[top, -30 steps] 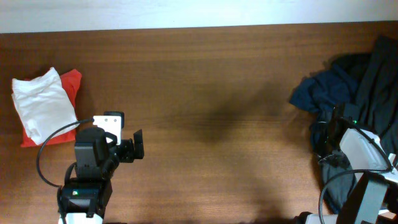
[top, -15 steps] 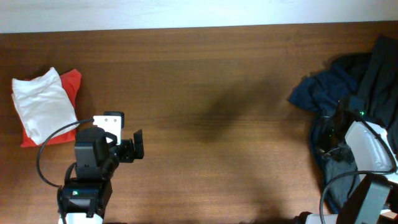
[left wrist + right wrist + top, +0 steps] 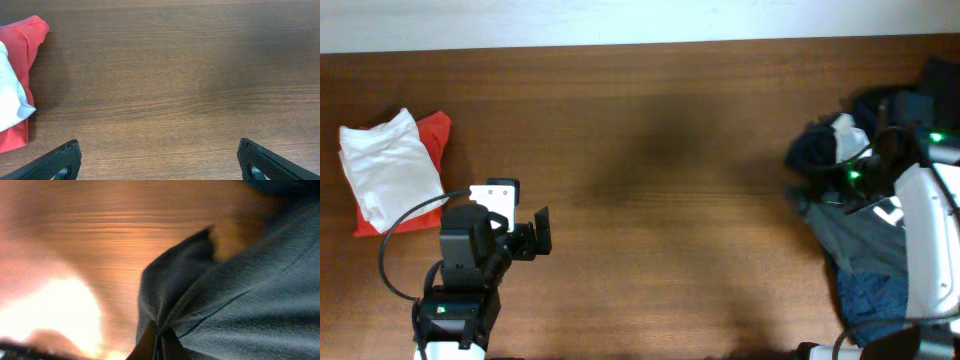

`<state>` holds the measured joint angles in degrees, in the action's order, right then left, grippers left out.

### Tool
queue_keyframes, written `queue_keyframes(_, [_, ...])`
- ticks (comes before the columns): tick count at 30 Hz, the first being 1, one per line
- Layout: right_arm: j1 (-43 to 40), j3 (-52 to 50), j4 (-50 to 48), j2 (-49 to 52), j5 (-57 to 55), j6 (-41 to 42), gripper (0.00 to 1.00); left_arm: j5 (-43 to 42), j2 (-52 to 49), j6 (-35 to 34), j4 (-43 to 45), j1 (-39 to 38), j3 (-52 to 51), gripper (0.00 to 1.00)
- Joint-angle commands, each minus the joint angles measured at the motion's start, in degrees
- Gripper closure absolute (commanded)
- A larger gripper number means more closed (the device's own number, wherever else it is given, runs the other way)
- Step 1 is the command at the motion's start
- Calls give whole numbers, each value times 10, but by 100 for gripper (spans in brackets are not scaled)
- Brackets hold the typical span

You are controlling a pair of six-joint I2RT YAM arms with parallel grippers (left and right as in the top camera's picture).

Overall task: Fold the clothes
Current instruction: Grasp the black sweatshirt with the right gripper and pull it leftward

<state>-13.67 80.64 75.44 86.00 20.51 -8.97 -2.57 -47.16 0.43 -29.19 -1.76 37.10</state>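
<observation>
Pinching a fold of the grey cloth garment [image 3: 240, 295] between the pressed tips of my right gripper [image 3: 157, 339], I judge this the pick-out step: one piece drawn from the heap of dark blue and black clothes [image 3: 820, 150] at the right edge of the brown wooden table [image 3: 650, 120]. Next it needs carrying to the middle and spreading flat, with my left gripper [image 3: 158, 152], fingers spread wide and empty, helping; far left lies a folded white garment [image 3: 380, 165] on a red garment [image 3: 435, 135]

Left arm [image 3: 468, 262] and pincer [image 3: 160, 162] are black, cable [image 3: 386, 240] looped; right arm [image 3: 928, 240] white.
</observation>
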Motion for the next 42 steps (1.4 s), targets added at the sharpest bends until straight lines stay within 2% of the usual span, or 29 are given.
queue_keyframes(1, [102, 19, -8, -46, 132, -28, 96, -2, 1, 11, 2, 2, 12, 1])
queue_keyframes(4, [223, 19, -87, -52, 220, -26, 96, -2, 1, 11, 2, 2, 12, 1])
queue_keyframes(6, [279, 19, -154, -52, 219, -26, 96, -2, 1, 11, 2, 2, 12, 1])
queue_keyframes(8, [297, 19, -225, -52, 134, 36, 96, -2, 1, 11, 2, 2, 12, 1])
queue_keyframes(11, [297, 82, -303, -53, 43, 37, 96, -2, 1, 11, 2, 2, 12, 1])
queue_keyframes(13, [298, 173, -307, -53, 20, 37, 96, -2, 1, 11, 2, 2, 12, 1])
queue_keyframes(15, [338, 240, -299, -53, 82, 37, 96, -2, 1, 11, 2, 2, 12, 1])
queue_keyframes(20, [483, 237, -210, 29, 92, 45, 96, -2, -18, 11, 2, 2, 12, 1])
queue_keyframes(24, [505, 237, -227, 145, 90, 66, 96, -2, -24, 11, 2, 2, 12, 1])
queue_keyframes(26, [508, 237, -229, 168, 94, 64, 96, -5, -24, 11, 4, 2, 12, 1])
queue_keyframes(28, [508, 237, -233, 168, 94, 65, 96, -63, -24, 11, 28, 2, 12, 1])
queue_keyframes(30, [507, 237, -226, 168, 73, 65, 35, -115, -24, 10, 53, 2, 12, 1])
queue_keyframes(31, [504, 237, -216, 168, 53, 65, 13, -119, -24, 10, 50, 2, 12, 1])
queue_keyframes(32, [495, 237, -203, 168, 54, 65, 1, -123, -24, 11, 48, 2, 12, 1])
queue_keyframes(35, [434, 237, -155, 168, 54, 104, 1, -132, -24, 10, 47, 1, 12, 1])
queue_keyframes(37, [362, 237, -92, 167, 38, 126, 1, -137, -32, -49, 47, 1, 12, 1])
queue_keyframes(38, [325, 237, -52, 167, 4, 150, 1, -167, -53, -52, 50, 1, 12, 1])
queue_keyframes(40, [252, 237, 14, 167, 9, 175, 1, -226, -134, -52, 69, -17, 12, 1])
queue_keyframes(42, [198, 237, 68, 167, 8, 174, 1, -236, -243, -54, 105, -48, 12, 1])
